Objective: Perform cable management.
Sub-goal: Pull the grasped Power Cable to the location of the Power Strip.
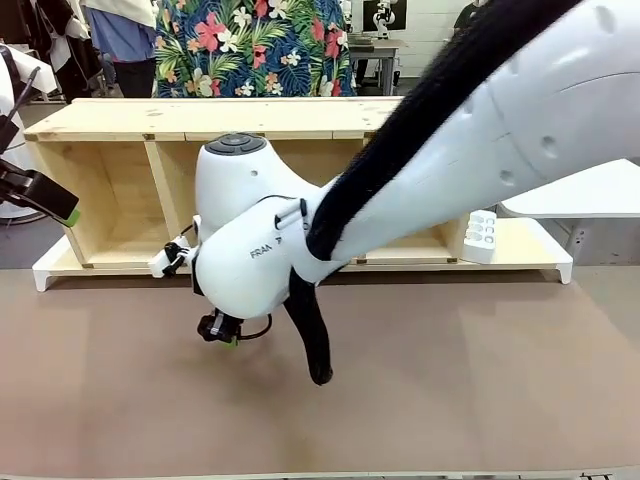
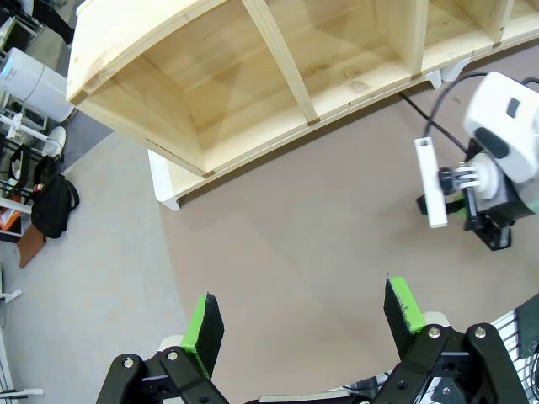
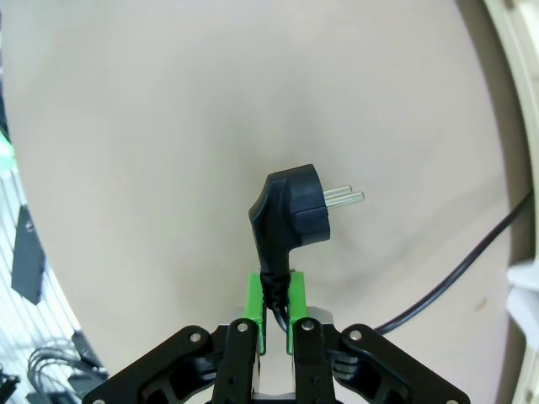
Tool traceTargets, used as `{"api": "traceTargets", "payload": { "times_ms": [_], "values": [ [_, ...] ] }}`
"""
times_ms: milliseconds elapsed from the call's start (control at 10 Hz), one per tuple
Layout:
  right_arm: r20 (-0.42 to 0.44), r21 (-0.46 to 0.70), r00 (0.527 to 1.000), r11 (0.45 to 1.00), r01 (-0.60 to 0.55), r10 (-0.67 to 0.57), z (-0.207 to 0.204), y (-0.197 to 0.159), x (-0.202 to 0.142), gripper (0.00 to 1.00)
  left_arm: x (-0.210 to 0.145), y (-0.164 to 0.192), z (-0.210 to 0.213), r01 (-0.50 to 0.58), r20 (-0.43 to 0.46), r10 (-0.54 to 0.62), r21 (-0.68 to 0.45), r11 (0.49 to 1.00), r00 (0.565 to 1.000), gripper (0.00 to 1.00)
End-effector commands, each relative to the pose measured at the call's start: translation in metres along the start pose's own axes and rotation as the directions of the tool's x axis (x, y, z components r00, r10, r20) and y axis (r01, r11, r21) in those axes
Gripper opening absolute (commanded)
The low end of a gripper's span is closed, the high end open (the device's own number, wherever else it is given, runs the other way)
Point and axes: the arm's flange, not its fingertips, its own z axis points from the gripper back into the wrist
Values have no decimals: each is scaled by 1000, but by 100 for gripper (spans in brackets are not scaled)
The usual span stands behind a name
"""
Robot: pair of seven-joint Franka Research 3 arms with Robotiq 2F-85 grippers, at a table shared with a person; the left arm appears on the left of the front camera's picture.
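The right gripper [image 3: 274,295] has its 2 fingers clamped on the cable [image 3: 459,273] just under the plug [image 3: 290,210], whose pins point to 3 o'clock. The left gripper [image 2: 303,324] hangs above the table [image 2: 295,219], fingers wide apart.

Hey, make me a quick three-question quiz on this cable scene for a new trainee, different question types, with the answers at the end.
1. True or false: the left gripper is open and holds nothing.
2. What does the right gripper clamp? A) the power strip B) the cable just behind its plug C) the shelf
3. How many metal pins show on the plug?

Key: 1 true; 2 B; 3 two.
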Motion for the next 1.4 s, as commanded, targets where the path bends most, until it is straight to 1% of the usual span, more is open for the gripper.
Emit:
{"api": "traceTargets", "payload": {
  "times_ms": [0, 300, 500, 700, 1000, 1300],
  "values": [
    [14, -18, 998, 998, 60, -60, 21, 16, -36, 14, 1, 1, -1, 5, 2, -5, 2, 1000, 1000, 100],
    [14, -43, 992, 991, 124, -123, 41, 19, -71, 14, 1, 1, -1, 5, 2, -5, 2, 1000, 1000, 100],
    [38, -57, 985, 984, 172, -170, 54, 22, -99, 14, 1, 1, -1, 5, 2, -5, 2, 1000, 1000, 100],
    [81, -92, 966, 963, 252, -245, 69, 28, -135, 14, 1, 1, -1, 5, 2, -5, 2, 1000, 1000, 100],
    [141, -135, 916, 909, 394, -376, 82, 32, -185, 14, 1, 1, -1, 5, 2, -5, 2, 1000, 1000, 100],
    [188, -166, 855, 842, 513, -483, 94, 36, -224, 14, 1, 1, -1, 5, 2, -5, 2, 1000, 1000, 100]
  ]
}}
